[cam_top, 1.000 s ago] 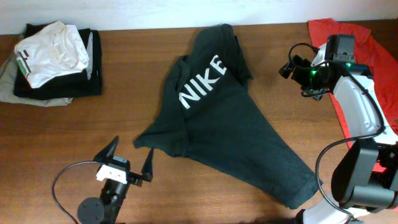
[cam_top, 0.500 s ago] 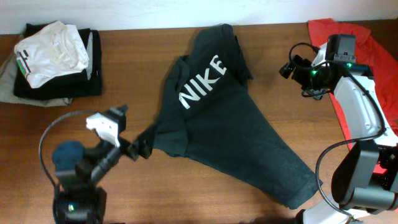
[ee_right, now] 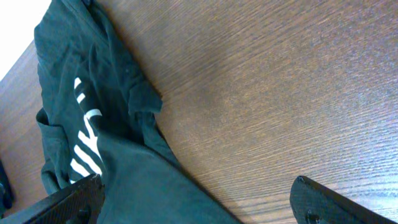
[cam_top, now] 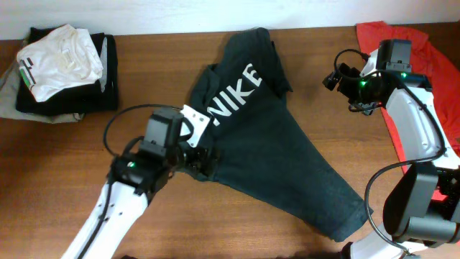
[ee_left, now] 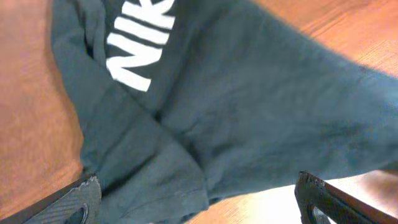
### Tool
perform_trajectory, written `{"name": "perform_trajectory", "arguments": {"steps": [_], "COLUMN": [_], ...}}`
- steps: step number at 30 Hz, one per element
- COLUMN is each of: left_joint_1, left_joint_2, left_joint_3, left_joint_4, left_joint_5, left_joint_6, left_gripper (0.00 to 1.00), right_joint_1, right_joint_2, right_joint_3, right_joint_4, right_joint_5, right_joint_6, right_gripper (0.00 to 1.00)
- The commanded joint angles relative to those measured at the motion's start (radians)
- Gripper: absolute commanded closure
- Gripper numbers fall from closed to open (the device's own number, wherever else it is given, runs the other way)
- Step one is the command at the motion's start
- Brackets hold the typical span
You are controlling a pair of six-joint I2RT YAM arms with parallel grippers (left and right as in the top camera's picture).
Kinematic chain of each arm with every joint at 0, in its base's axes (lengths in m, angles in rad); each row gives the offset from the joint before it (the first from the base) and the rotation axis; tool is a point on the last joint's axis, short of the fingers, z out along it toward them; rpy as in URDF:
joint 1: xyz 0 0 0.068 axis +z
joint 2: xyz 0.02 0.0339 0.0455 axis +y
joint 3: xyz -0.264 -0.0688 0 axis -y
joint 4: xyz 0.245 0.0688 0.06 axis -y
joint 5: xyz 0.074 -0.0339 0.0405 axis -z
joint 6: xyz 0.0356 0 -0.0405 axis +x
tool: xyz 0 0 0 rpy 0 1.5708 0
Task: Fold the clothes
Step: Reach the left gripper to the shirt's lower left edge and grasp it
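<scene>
The black T-shirt (cam_top: 266, 137) with white "NIKE" lettering lies crumpled and spread on the wooden table, running from the back centre to the front right. My left gripper (cam_top: 203, 156) is open and hovers over the shirt's left lower corner. In the left wrist view the shirt (ee_left: 249, 106) fills the frame, and a folded flap lies between the wide-open gripper (ee_left: 196, 208) fingers. My right gripper (cam_top: 336, 78) is open and empty above bare table, to the right of the shirt's upper part. In the right wrist view the gripper (ee_right: 199, 205) is wide open, with the shirt (ee_right: 93, 124) at the left.
A stack of folded clothes sits at the back left, with a white garment (cam_top: 57, 57) on top of black ones (cam_top: 79, 97). A red shirt (cam_top: 431, 43) lies at the back right under the right arm. The table's back edge runs along the top.
My left arm has swung up from the front left edge of the table and to the right, onto the shirt's left lower corner. The right arm and the shirt have not moved.
</scene>
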Motion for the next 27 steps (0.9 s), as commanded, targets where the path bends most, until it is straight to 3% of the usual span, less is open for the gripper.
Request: {"name": "perform_trajectory", "arguments": {"steps": [1,4,9,11,15,17,24,27], "left_joint_1": [-0.066,-0.142,-0.163,-0.163,-0.163,-0.163,-0.236,-0.241], "left_joint_2": [0.106,0.201,0.324,0.355,0.392,0.410,0.437,0.446], "left_joint_3": [0.020,0.020,0.020,0.020,0.020,0.020,0.020,0.020], "left_joint_4": [-0.045,-0.075,-0.067,-0.062,-0.060,-0.060,-0.058,-0.060], "left_joint_5": [-0.156,-0.282,-0.293,-0.294,-0.353,-0.355,-0.423,-0.422], "left_joint_6": [-0.022,-0.043,-0.080,-0.080,-0.081,-0.082,-0.129,-0.133], "left_gripper": [0.01,0.01,0.01,0.11,0.11,0.18,0.21,0.28], "right_joint_1": [0.004,0.004,0.004,0.004,0.004,0.004,0.004,0.004], "right_joint_2": [-0.026,-0.026,-0.026,-0.026,-0.026,-0.026,-0.026,-0.026], "right_joint_3": [0.011,0.011,0.011,0.011,0.011,0.011,0.011,0.011], "right_joint_4": [0.002,0.002,0.002,0.002,0.002,0.002,0.002,0.002], "right_joint_5": [0.009,0.009,0.009,0.009,0.009,0.009,0.009,0.009], "right_joint_6": [0.002,0.002,0.002,0.002,0.002,0.002,0.002,0.002], "right_gripper": [0.01,0.01,0.01,0.01,0.01,0.01,0.01,0.01]}}
